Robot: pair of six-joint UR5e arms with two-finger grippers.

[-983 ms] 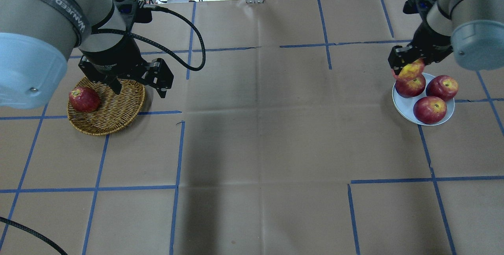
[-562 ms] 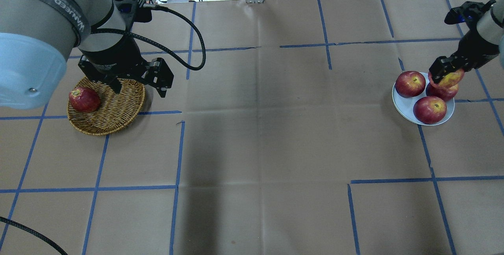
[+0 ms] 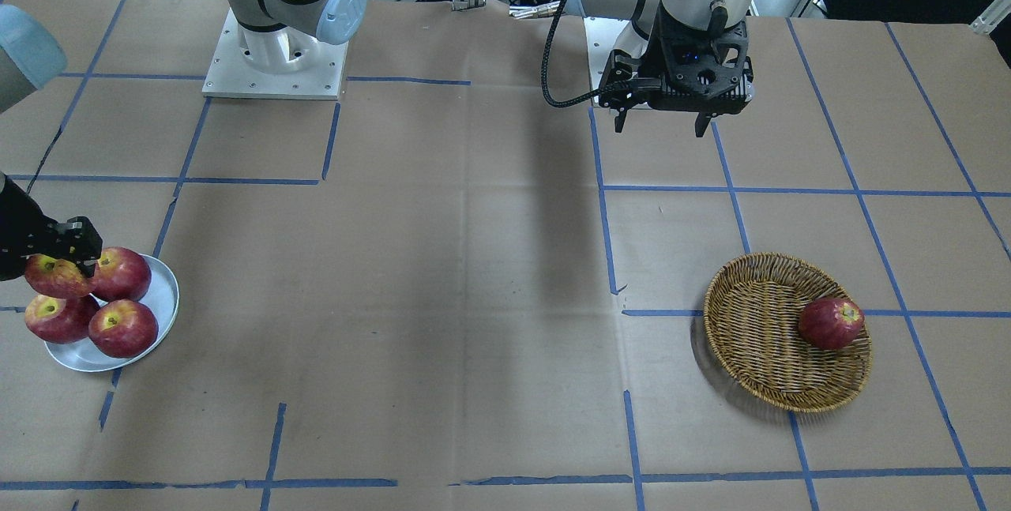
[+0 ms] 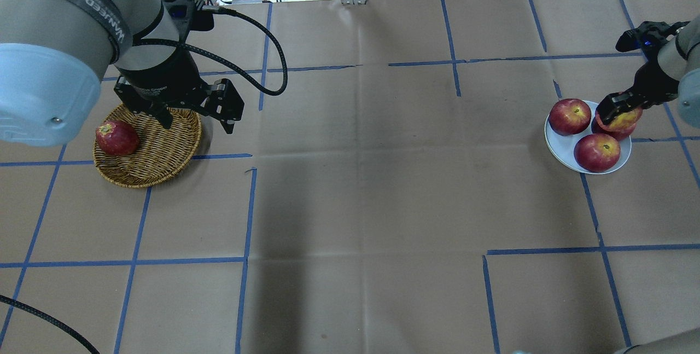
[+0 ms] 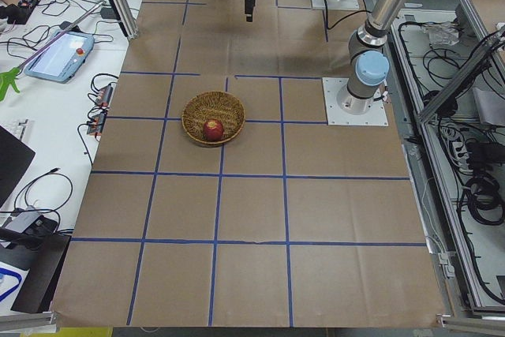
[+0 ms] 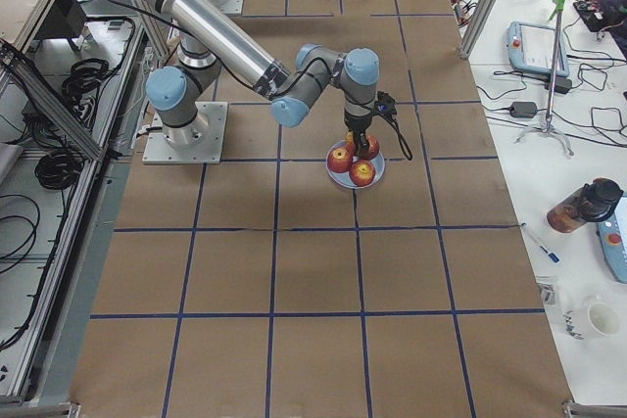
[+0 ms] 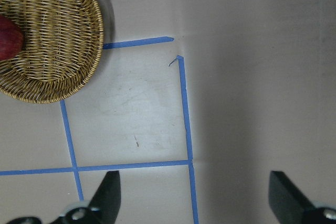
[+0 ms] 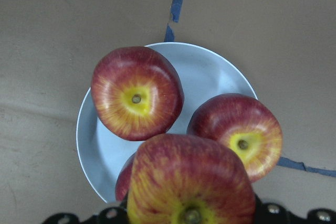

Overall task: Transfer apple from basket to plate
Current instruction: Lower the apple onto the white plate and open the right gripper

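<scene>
My right gripper (image 4: 620, 106) is shut on the apple (image 4: 622, 120), streaky orange-red with a yellow patch. It holds the apple over the far right part of the silver-grey plate (image 4: 562, 151), just above one of three glossy red apples (image 4: 570, 116) lying there. The right wrist view shows the apple (image 8: 191, 182) close up over the plate (image 8: 86, 129), hiding most of the apple below it. The wicker basket (image 4: 158, 162) at the left holds one dark red apple (image 4: 116, 138). My left gripper (image 4: 196, 122) is open and empty, high above the table just to the right of the basket.
Brown paper with blue tape lines covers the table. A black cable (image 4: 273, 69) loops from my left wrist. The basket (image 3: 758, 337) and plate (image 3: 162, 298) lie at opposite ends of the table. Cables and gear lie past the far edge.
My right gripper has carried the apple from the plate's left far edge across to its right side and a little lower. My left arm shifted only slightly.
</scene>
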